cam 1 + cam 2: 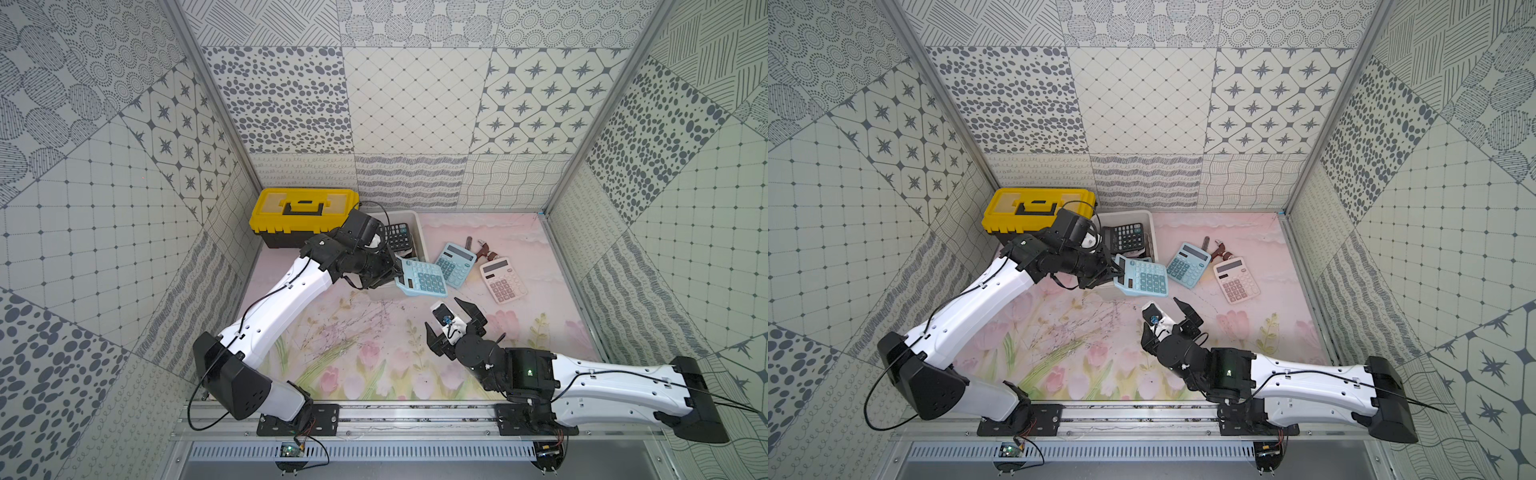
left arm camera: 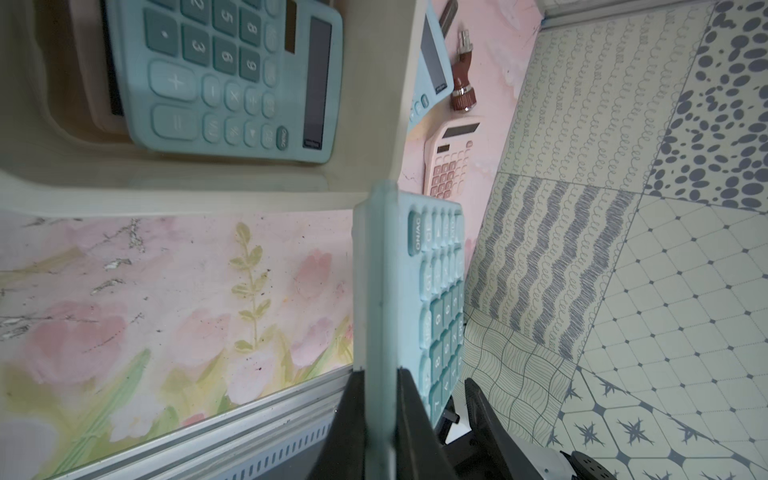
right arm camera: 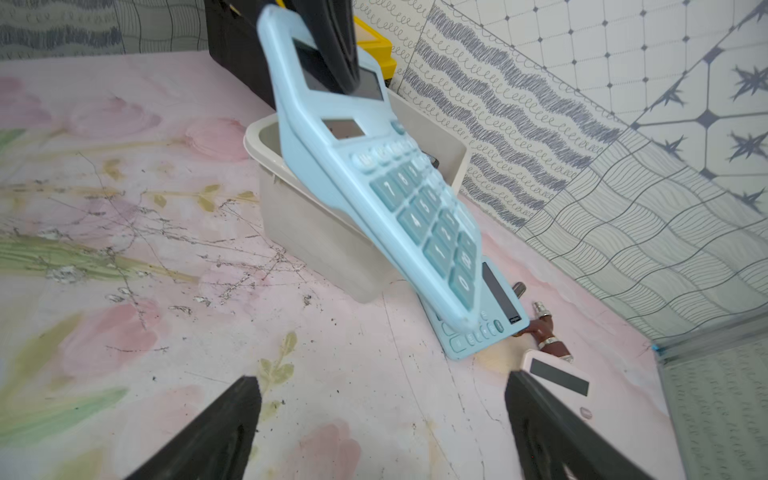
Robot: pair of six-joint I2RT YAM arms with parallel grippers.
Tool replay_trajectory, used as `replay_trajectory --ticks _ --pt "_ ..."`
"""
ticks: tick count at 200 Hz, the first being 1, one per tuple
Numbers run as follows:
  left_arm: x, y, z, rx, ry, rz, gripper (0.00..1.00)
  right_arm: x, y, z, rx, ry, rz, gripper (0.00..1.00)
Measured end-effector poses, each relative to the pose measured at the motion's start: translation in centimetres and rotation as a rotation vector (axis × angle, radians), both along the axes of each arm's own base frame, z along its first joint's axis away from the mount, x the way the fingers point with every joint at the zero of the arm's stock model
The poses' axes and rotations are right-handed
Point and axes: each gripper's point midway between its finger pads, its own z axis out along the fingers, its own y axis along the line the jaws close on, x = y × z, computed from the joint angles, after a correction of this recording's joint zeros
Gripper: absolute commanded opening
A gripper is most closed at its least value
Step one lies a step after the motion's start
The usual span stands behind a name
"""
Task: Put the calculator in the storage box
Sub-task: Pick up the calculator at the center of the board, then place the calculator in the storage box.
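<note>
Calculator: the light blue one [image 1: 422, 278] is hanging tilted in the air across the near end of the storage box [image 1: 422, 237], with its key end jutting past the rim over the bench [image 1: 353, 353].
Left claw: this claw [image 1: 395, 270] is clamping the calculator's display end, one finger on each face, as the left wrist view shows.
Right claw: this claw [image 1: 446, 320] is hovering above the bench near the lifted calculator with its fingers spread wide apart, gripping nothing.
Storage box: it is sitting just beside the yellow toolbox [image 1: 303, 212] and is holding a black calculator [image 1: 397, 236]; the left wrist view is showing a teal calculator [image 2: 228, 79] inside too.
Bench: a second blue calculator [image 1: 455, 264] and a pink calculator [image 1: 503, 280] are lying flat beside the box, with a small brown object [image 1: 484, 249] just behind them.
</note>
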Motion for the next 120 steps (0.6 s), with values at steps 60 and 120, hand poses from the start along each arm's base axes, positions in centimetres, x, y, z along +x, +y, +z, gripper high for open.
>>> replay_trajectory --ticks 60,120 --pt "3.6 4.6 1.1 0.191 -0.216 0.074 0.0 2.8 -5.4 -2.5 0.304 0.219 -0.157 0.97" --pt "6.9 6.4 -0.4 0.372 -0.348 0.058 0.0 3.6 -6.9 -5.1 0.454 0.39 -0.205 0.97"
